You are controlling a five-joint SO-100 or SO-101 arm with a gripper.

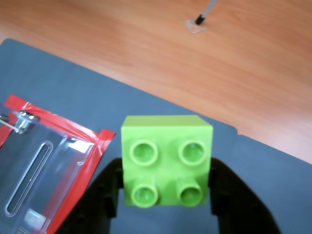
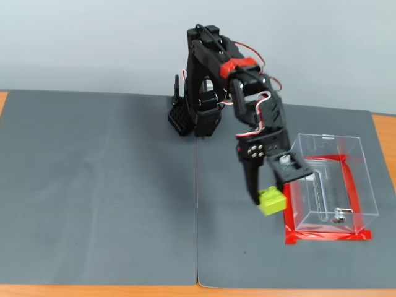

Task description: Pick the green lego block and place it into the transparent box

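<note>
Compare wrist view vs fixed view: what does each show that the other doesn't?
Wrist only: the four studs on the green lego block close up, and a small clear tab on the wooden tabletop.
Fixed only: the whole arm and its base, the full outline of the transparent box inside a red tape frame, and the seam between two grey mats.
Both: the tool shut on the block, beside the box, not yet over it.

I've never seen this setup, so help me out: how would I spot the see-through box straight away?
In the fixed view, start at the black robot arm on the grey mat and look right. The clear box stands there on a frame of red tape, beside the gripper holding a green block. Nothing else in that view is transparent.
</note>
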